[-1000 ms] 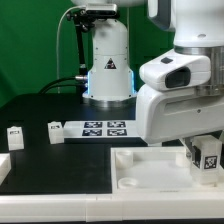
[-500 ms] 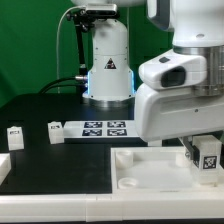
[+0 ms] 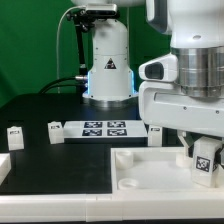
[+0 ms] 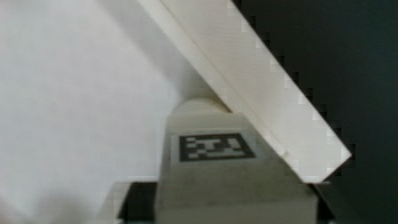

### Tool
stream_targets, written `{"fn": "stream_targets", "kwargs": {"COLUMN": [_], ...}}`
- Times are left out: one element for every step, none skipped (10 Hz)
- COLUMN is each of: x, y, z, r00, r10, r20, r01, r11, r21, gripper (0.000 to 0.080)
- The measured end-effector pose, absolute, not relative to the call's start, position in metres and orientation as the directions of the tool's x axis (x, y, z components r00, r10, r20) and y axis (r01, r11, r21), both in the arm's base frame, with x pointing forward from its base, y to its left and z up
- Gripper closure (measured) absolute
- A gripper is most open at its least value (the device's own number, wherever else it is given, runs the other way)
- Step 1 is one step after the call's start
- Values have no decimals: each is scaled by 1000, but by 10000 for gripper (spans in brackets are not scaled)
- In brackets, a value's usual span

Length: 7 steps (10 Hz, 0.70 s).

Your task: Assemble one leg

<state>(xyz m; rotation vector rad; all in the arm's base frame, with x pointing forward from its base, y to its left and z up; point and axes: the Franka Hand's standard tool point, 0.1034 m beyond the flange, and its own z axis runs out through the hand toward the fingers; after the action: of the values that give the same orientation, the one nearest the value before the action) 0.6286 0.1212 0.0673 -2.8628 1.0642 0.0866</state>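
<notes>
My gripper [image 3: 203, 156] is shut on a leg [image 3: 206, 158], a small white post with a black-and-white tag, held over the right part of the large white panel [image 3: 145, 172] at the exterior view's right. In the wrist view the held leg [image 4: 215, 150] sits between the dark fingers [image 4: 143, 200] of my gripper [image 4: 222, 203], its end close to the panel's raised rim [image 4: 249, 85]. I cannot tell whether the leg touches the panel. Three more legs stand on the black table: two at the exterior view's left [image 3: 15, 134] [image 3: 55, 131] and one behind the panel [image 3: 155, 133].
The marker board [image 3: 105, 128] lies on the table in front of the robot base [image 3: 108, 70]. A white part [image 3: 4, 166] lies at the exterior view's left edge. The arm's large white body [image 3: 185, 85] hangs over the panel's right side.
The arm's wrist has turned, uncovering the leg behind the panel. The held leg stays over the panel's right part, now slightly tilted.
</notes>
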Motion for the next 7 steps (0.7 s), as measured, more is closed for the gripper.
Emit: {"fn": "stream_targets", "kwargs": {"x": [629,628,628,627,628,627,627], "y": [121,122,125,127,127,127,128], "z": [67,67,67,68,67,67,67], "r00": [673,567,458,377,418,457,460], "r10": [-733,-817,-881,-919,-901,-882,-881], "r20": [-95,-107,-116,-118,-116,-115,-115], "r01": [-739,-823,-888,-926,-908,-889,-888], "r11": [-671,-566,-458,-377,-418,-457,-459], "r21": [-55,-45,-32,-21,-26,-31,-31], "gripper": [503,503,503,503,503,503,321]}}
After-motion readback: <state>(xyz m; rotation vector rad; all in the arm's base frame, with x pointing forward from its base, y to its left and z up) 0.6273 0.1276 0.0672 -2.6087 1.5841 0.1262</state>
